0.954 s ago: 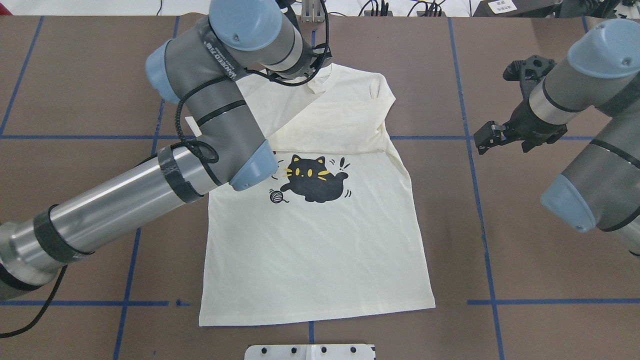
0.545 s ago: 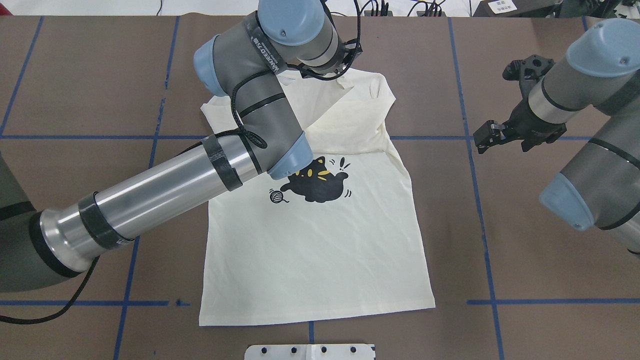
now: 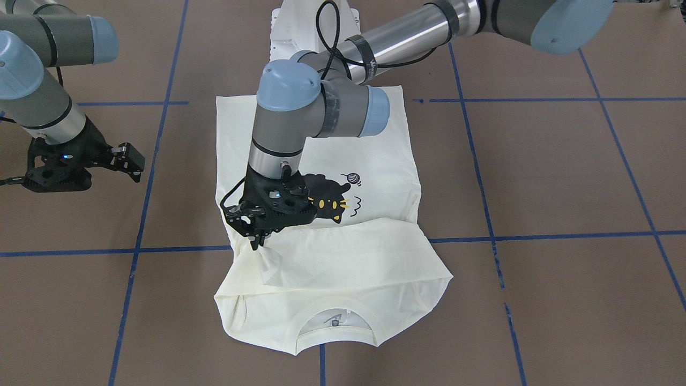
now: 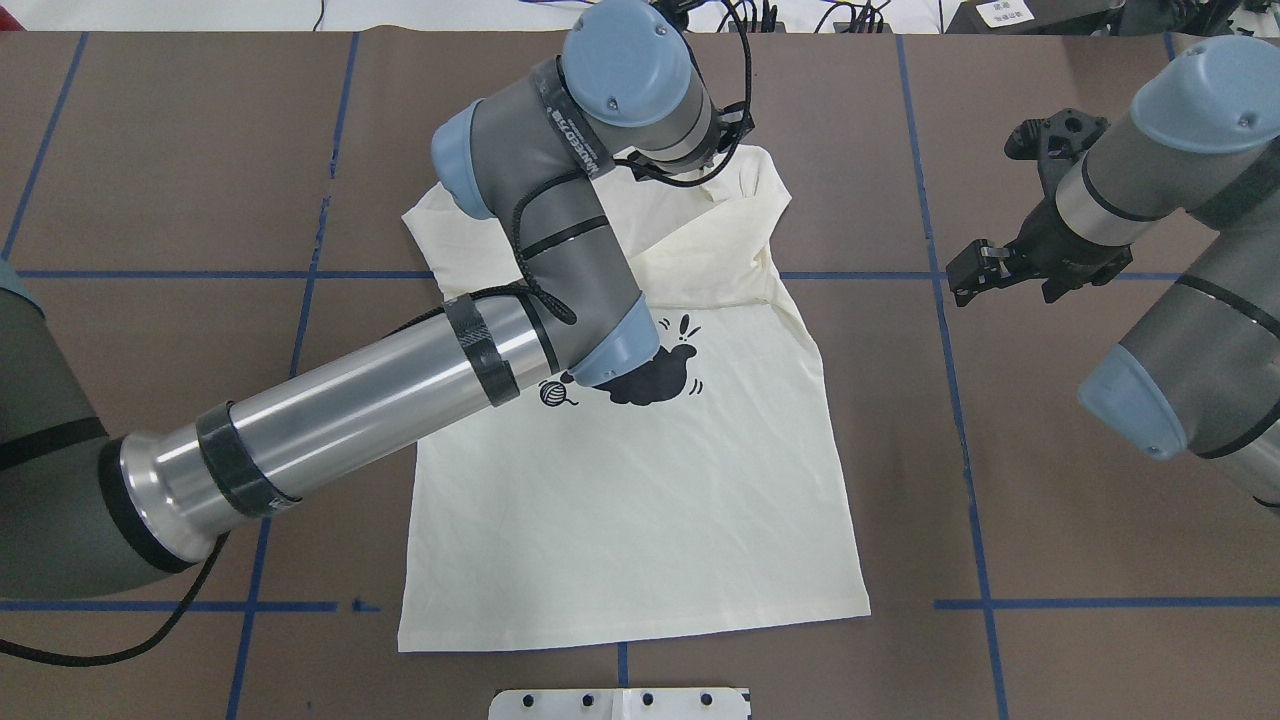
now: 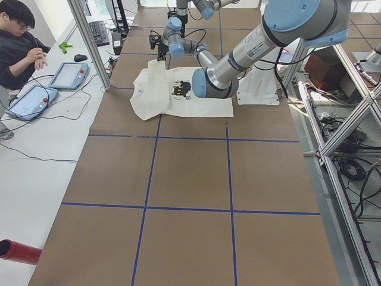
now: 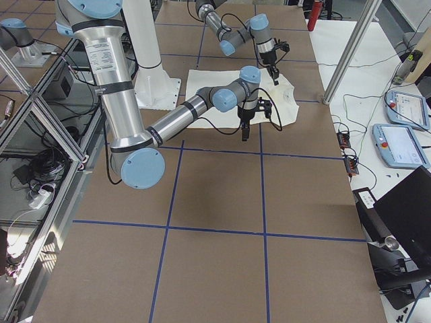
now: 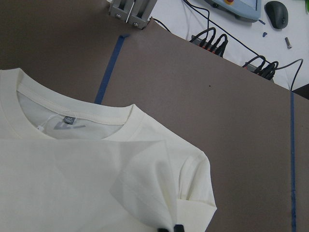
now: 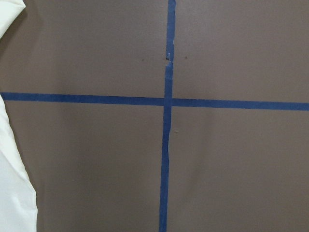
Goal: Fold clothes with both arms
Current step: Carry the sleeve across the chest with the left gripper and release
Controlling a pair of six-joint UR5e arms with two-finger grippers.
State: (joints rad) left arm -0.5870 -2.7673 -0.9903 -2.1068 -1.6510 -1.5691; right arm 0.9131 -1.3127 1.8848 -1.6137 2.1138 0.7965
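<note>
There is one shirt (image 4: 640, 500). It is pale yellow and lies flat in the middle of the brown table (image 4: 1050, 450), front side up. Its bottom edge is nearest the robot and its collar (image 3: 336, 321) is on the far side. One sleeve (image 3: 348, 252) is folded across the chest, just next to the black cat print (image 3: 329, 201). There is one cat and one little ball of yarn (image 4: 553, 393) beside it.

The left gripper (image 3: 256, 244) points down over the shirt, near the shoulder that is on the robot's right. Its two fingers are pressed together on the end of the folded sleeve, and the cloth is pulled up a little there. The left arm (image 4: 350, 420) reaches across the shirt and hides part of the cat from above.

The right gripper (image 4: 965, 280) hangs over bare table, off to the side of the shirt and not touching it. Its fingers look apart and hold nothing. The right arm (image 4: 1150, 180) is bent back at the table's edge.

That makes two arms and two grippers. Blue tape lines (image 4: 960, 400) cross the table in a grid. One person (image 5: 21, 44) sits at a white desk past the table's far side.
</note>
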